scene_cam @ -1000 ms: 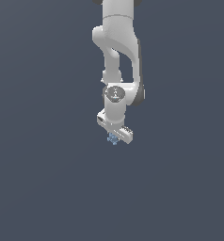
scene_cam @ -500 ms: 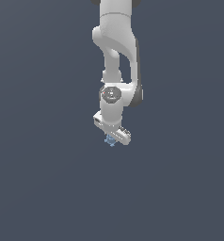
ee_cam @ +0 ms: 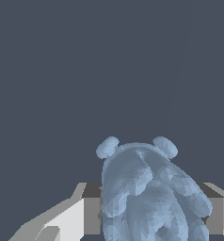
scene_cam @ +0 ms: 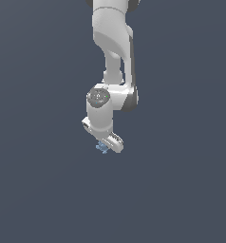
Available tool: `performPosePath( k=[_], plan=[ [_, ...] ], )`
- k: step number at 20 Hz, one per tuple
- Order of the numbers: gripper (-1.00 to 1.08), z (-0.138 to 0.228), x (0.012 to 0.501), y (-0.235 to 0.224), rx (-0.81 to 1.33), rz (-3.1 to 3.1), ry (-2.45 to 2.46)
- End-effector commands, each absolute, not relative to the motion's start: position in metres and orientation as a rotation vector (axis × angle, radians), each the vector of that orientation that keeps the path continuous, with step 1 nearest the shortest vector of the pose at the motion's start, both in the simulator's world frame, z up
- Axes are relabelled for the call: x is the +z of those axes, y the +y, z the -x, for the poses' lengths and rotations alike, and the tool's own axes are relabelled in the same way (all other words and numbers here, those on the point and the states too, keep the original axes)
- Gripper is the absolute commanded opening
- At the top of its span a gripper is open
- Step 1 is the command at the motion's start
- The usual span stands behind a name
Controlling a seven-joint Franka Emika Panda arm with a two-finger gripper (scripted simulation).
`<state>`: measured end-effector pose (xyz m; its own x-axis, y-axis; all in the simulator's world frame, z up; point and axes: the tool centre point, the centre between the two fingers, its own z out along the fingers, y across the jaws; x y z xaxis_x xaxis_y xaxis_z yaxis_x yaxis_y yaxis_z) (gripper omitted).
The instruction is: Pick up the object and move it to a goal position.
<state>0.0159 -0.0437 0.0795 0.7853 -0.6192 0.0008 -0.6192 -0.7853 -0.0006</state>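
1 light-blue object sits clamped between the white fingers.

Glossy white arm, dark-grey joint accents.

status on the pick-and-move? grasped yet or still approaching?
Done: the grasp looks made. The wrist view shows the light-blue knobbly object sitting between the tool's fingers. In hand: the exterior view shows the object at the tool's tip, apparently carried. Left: delivery. No goal marker is visible in either view, so remaining travel can't be judged.
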Motion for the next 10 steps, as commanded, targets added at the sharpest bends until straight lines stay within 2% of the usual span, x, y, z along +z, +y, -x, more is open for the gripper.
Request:
performPosePath(
  k=[1,10],
  plan=[
    [-1.0,-0.03,0.088,-0.057,-0.001,2.969,1.029],
    [-1.0,-0.073,0.114,-0.095,-0.001,2.969,1.029]
  ],
)
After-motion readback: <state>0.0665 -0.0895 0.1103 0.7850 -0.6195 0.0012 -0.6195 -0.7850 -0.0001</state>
